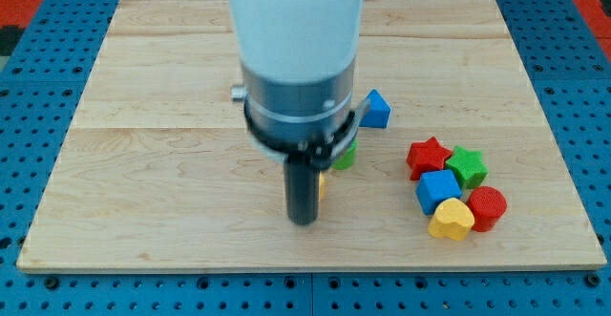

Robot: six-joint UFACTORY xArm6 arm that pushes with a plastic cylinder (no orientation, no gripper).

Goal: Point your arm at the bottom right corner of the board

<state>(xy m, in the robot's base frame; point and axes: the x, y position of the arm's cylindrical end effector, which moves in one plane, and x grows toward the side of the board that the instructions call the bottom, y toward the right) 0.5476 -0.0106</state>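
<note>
The board's bottom right corner (594,259) lies bare, pale wood with a rounded edge over the blue pegboard (57,292), and nothing stands on it. The rod carries no jaws to open or close; its tip (303,222) rests near the middle of the bottom edge, well apart from that corner, so I judge the pointing not yet done. Between tip and corner, a tight cluster sits toward the right edge: a red star (428,154), green star (468,165), blue cube (438,190), red cylinder (488,207) and yellow heart (452,220), matte and chunky, touching one another. A blue triangle (376,109) stands apart above them. Slivers of a green block (345,157) and a yellow block (322,184) peek from behind the rod; their shapes are hidden. A sweep along the bottom edge looks likely to pass below the cluster
</note>
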